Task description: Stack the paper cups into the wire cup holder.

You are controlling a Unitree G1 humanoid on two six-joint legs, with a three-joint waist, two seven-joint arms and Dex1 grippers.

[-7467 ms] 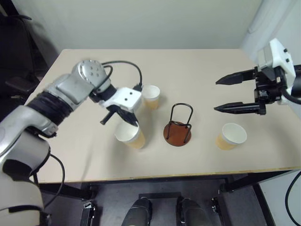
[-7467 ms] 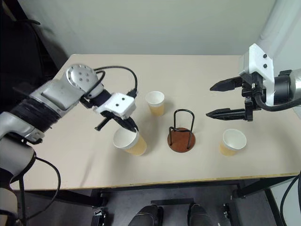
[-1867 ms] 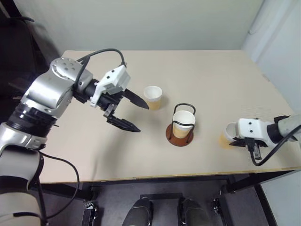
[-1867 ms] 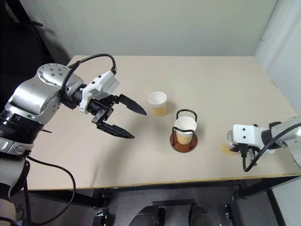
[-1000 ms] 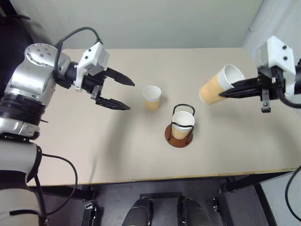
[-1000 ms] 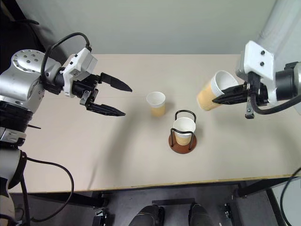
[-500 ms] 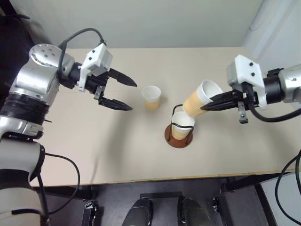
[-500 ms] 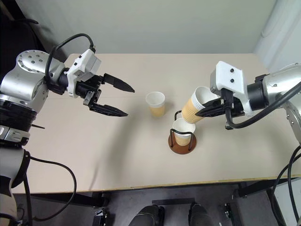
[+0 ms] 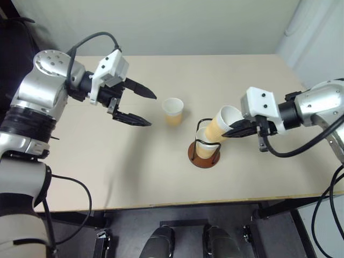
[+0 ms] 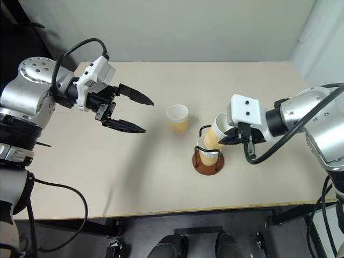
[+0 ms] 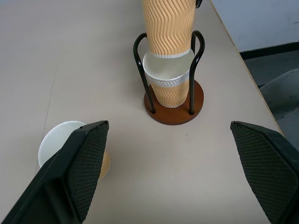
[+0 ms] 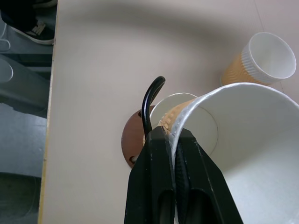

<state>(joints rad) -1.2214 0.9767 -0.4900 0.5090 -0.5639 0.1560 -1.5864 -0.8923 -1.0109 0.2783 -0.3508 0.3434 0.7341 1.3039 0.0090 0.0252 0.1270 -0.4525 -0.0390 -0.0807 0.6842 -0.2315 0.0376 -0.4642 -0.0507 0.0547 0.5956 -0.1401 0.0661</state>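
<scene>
Counter [image 9: 161,177], pale beige, carries everything, with one wire cup holder [image 9: 205,152] near its middle, its round reddish-brown base flat and its black wire loops standing upright. Three paper cups are in sight. One sits upright inside the holder [image 11: 169,81], mouth up. A second, the tilted cup [image 9: 221,122], leans with its long axis slanted, its base dipping into the seated cup's mouth and its white rim pointing up toward two o'clock. The right claw [image 12: 175,140] is pressed together, pinching that cup's rim wall. The third, the lone cup [image 9: 173,110], stands upright at about ten o'clock from the holder, near it but apart. The left claw [image 9: 141,107] hangs spread wide and empty at nine o'clock, well apart from the cups.
</scene>
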